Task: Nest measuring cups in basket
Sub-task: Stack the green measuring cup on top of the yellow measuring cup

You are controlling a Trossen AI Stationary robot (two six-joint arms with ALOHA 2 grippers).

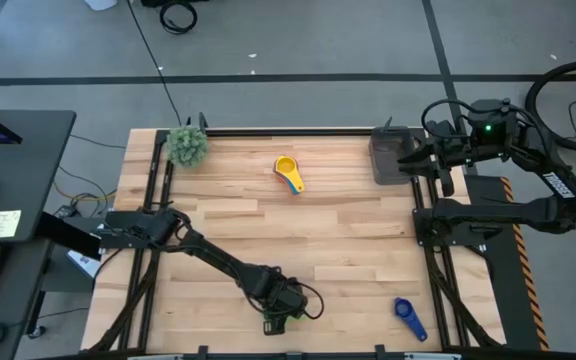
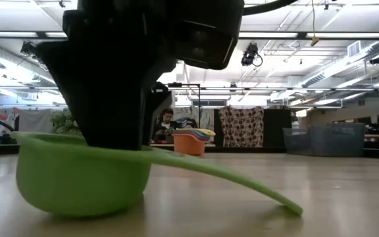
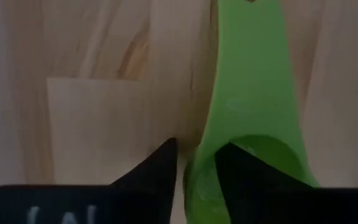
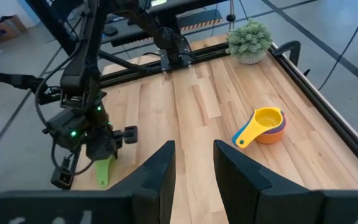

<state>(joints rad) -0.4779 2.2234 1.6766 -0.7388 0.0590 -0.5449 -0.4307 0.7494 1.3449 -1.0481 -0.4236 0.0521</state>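
Left gripper [image 3: 194,165]: at the table's [image 1: 348,240] near edge, jaws straddling the rim of the green cup [image 2: 77,174], one finger inside the bowl, one outside
Green cup: upright on the wood
Right gripper [image 4: 192,163]: raised by the basket [image 1: 390,157], jaws apart, empty
Nested cups [image 1: 288,172]: yellow on top, near the middle of the table's far edge
Dark blue cup [image 1: 409,318]: near right corner

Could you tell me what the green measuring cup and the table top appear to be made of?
Green measuring cup: probably moulded plastic, with uniform colour and a smooth, slightly glossy bowl and handle. Table top: apparently wood, pale jointed planks with visible grain and a matte to satin finish.
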